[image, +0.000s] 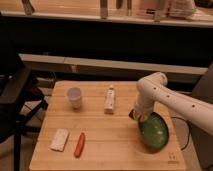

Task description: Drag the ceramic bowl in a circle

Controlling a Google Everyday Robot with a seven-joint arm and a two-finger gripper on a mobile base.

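The ceramic bowl [154, 132] is a wide glossy green bowl with a dark rim, held by its rim over the right part of the wooden table [105, 131]. My white arm comes in from the right and bends down to the bowl's upper-left rim. The gripper [138, 117] sits at that rim, touching the bowl's left edge.
A small whitish cup [74, 97] stands at the table's back left. A small white bottle [109, 99] lies at back centre. A pale sponge-like block [60, 139] and a red-orange carrot-shaped item [79, 144] lie at front left. A dark chair [15, 100] stands to the left.
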